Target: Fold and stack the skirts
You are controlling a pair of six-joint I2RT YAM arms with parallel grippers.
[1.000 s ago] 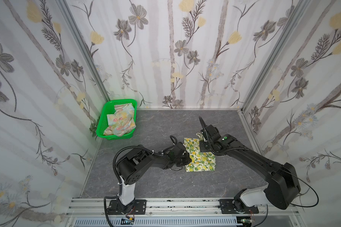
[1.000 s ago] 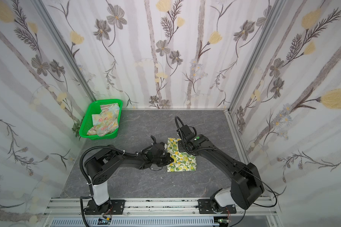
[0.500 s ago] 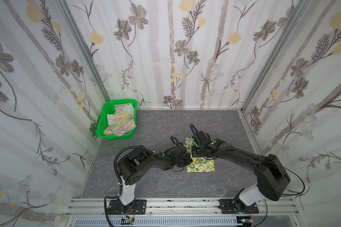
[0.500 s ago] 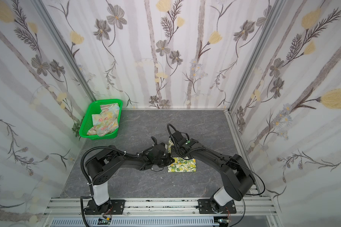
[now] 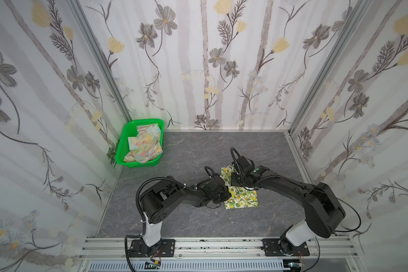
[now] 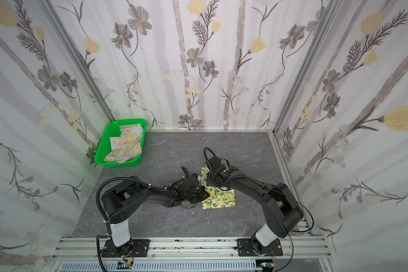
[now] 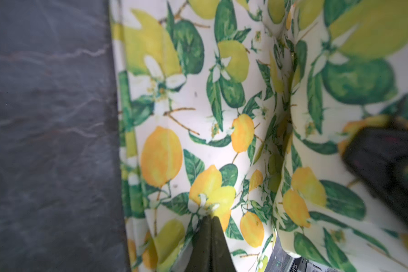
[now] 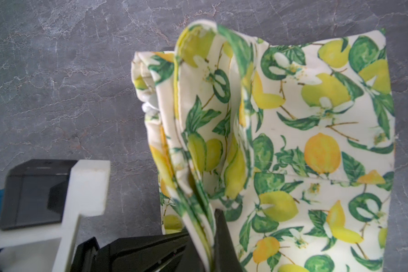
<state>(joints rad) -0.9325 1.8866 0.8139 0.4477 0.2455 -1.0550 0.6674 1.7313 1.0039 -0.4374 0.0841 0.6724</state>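
The cream lemon-print skirt (image 5: 242, 199) lies part-folded on the grey table in both top views (image 6: 219, 200). My right gripper (image 8: 210, 212) is shut on a bunched edge of it and holds that part lifted over the flat part (image 8: 323, 150); from above the right gripper (image 5: 233, 181) sits at the skirt's far left corner. My left gripper (image 7: 210, 219) is shut, its tips resting on the cloth near the skirt's left edge (image 5: 225, 196). The pastel flowered skirt (image 5: 144, 146) lies crumpled in the green basket (image 5: 139, 163).
The basket (image 6: 118, 163) stands in the back left corner against the wall. Flowered walls close in three sides. A metal rail (image 5: 222, 245) with both arm bases runs along the front. Bare grey table (image 5: 198, 153) surrounds the skirt.
My right gripper has carried the skirt's far edge leftward and toward the front, so less of the skirt lies flat. The left gripper has stayed at the skirt's left edge.
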